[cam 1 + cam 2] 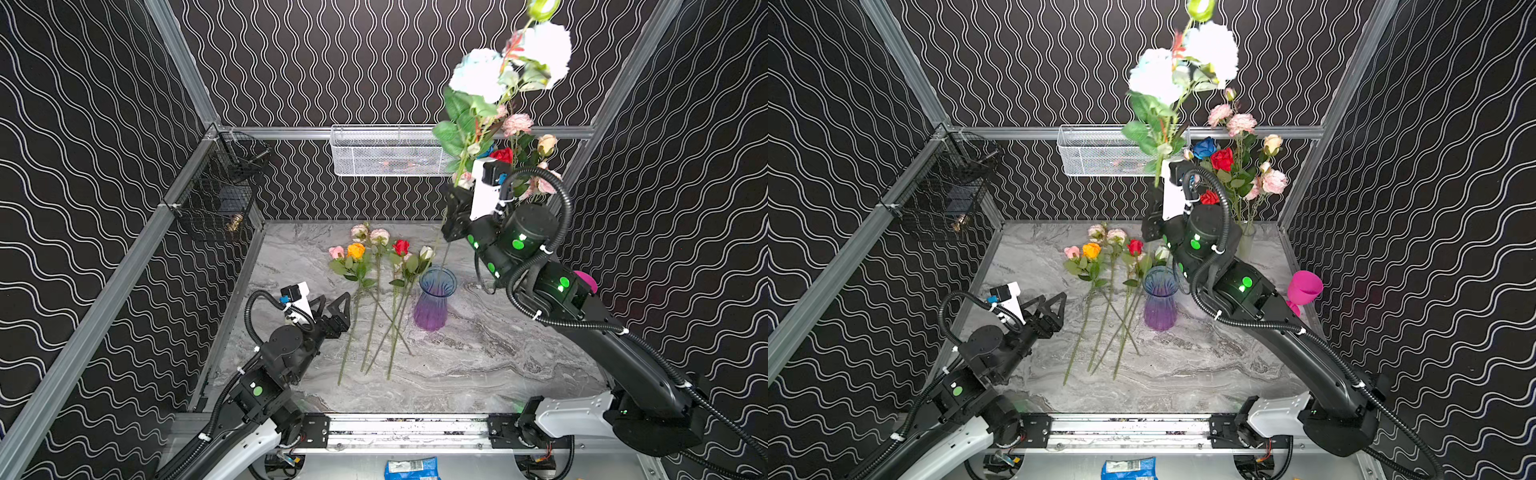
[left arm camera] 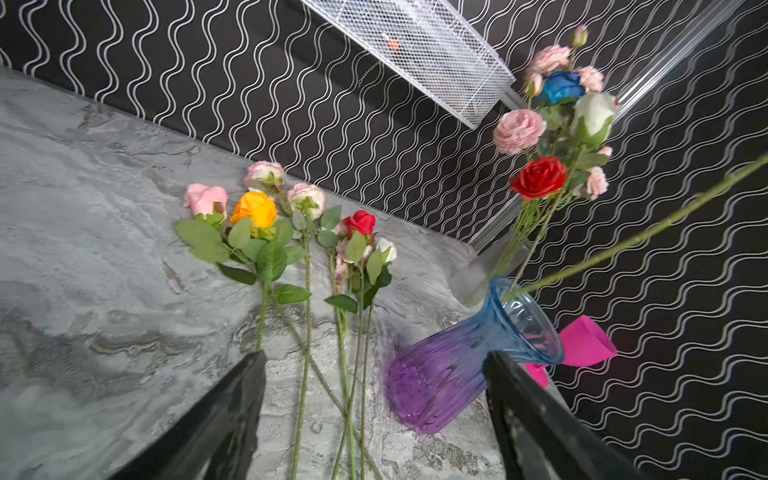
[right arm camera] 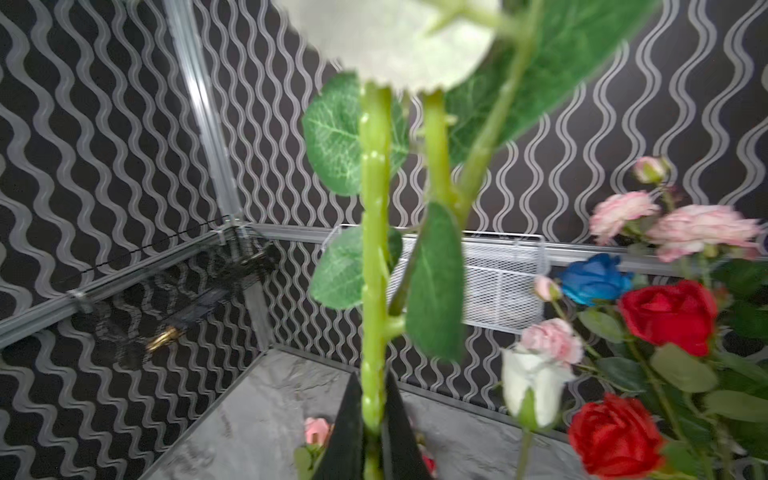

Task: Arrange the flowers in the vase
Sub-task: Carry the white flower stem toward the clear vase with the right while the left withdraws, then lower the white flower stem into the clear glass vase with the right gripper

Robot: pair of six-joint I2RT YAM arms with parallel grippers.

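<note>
Right hand (image 3: 370, 415) is clamped on white-bloomed stem (image 1: 478, 75), its tip at the vase (image 1: 434, 303) mouth. Left hand (image 1: 334, 301) is apart, low beside loose flowers (image 1: 376, 286) on worktop (image 1: 478, 365). Risk: top-heavy stem may tip vase on release.

Left pincer (image 1: 335, 297) low, jaws wide apart, right pincer (image 3: 372, 380) raised high, clamped

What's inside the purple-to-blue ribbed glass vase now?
In the vase: only the lower end of the long green stem held by the right gripper. Tinted glass hides its depth.
</note>
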